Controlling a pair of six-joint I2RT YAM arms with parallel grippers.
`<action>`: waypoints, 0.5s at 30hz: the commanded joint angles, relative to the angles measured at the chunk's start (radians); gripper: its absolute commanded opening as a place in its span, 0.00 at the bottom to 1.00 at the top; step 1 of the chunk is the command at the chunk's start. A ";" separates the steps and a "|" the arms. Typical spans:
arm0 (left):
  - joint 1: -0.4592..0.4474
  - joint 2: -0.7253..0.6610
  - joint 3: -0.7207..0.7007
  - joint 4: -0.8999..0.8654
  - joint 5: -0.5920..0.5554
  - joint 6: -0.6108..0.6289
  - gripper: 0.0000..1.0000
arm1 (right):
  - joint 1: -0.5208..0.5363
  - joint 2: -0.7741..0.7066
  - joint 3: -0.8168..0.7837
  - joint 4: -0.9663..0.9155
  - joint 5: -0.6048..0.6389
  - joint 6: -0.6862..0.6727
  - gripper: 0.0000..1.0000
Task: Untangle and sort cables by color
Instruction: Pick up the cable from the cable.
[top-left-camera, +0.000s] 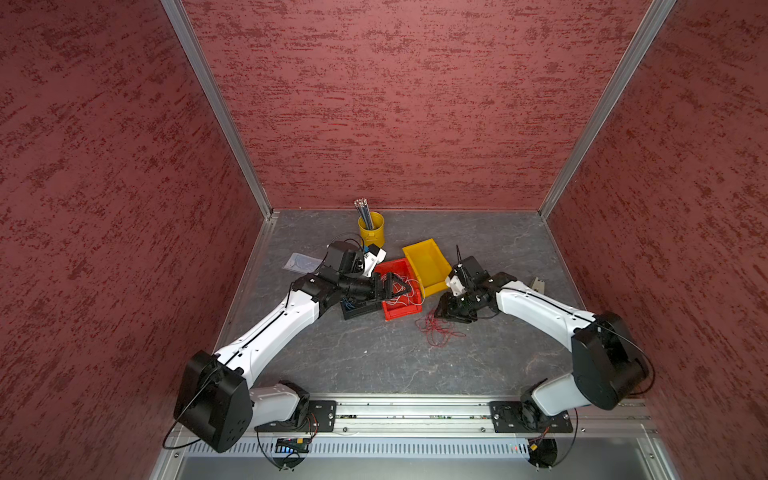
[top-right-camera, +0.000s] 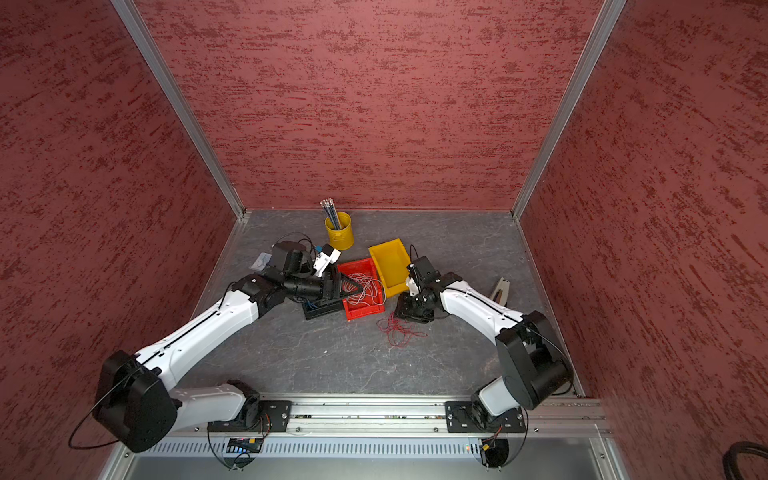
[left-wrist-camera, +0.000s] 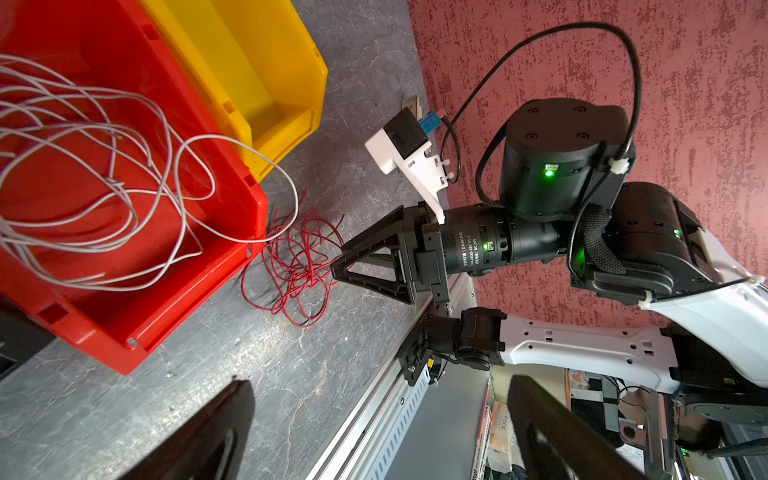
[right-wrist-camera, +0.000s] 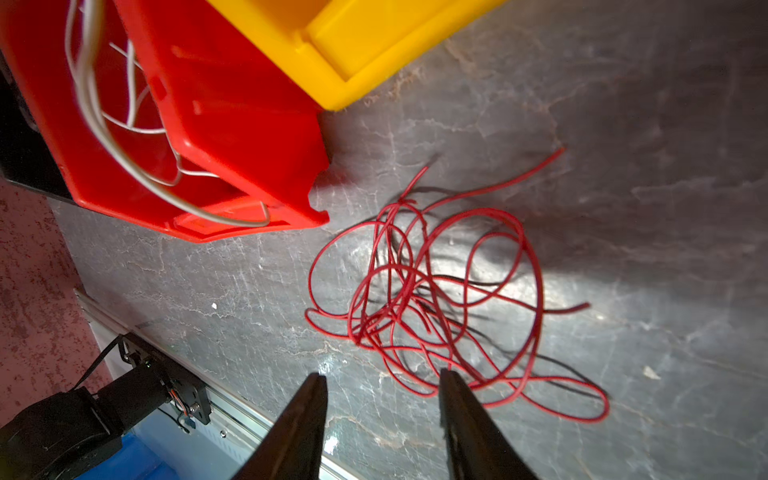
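Left gripper (top-left-camera: 394, 289): jaws wide, holding nothing, over the red bin (left-wrist-camera: 199, 291).
White cables (left-wrist-camera: 95, 178): in the red bin, with one loop hanging out over its rim.
Red cables (right-wrist-camera: 436, 299): a loose round heap on the table (right-wrist-camera: 623, 124), just beside the red bin's corner (no long side to line up with).
Right gripper (right-wrist-camera: 382, 374): jaws part open with nothing between them, tips at the near edge of the heap.
Nearer arm: the right one, by far.
Next move, I think: push forward a little into the heap, then close on some strands.
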 joint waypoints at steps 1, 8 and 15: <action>0.019 -0.037 0.001 -0.029 0.006 0.032 1.00 | 0.017 0.017 0.072 0.005 0.041 -0.014 0.48; 0.044 -0.060 -0.027 -0.011 0.013 0.023 1.00 | 0.036 0.048 0.101 -0.014 0.047 -0.019 0.47; 0.055 -0.073 -0.049 -0.017 0.024 0.029 1.00 | 0.048 0.085 0.103 0.020 0.047 0.000 0.46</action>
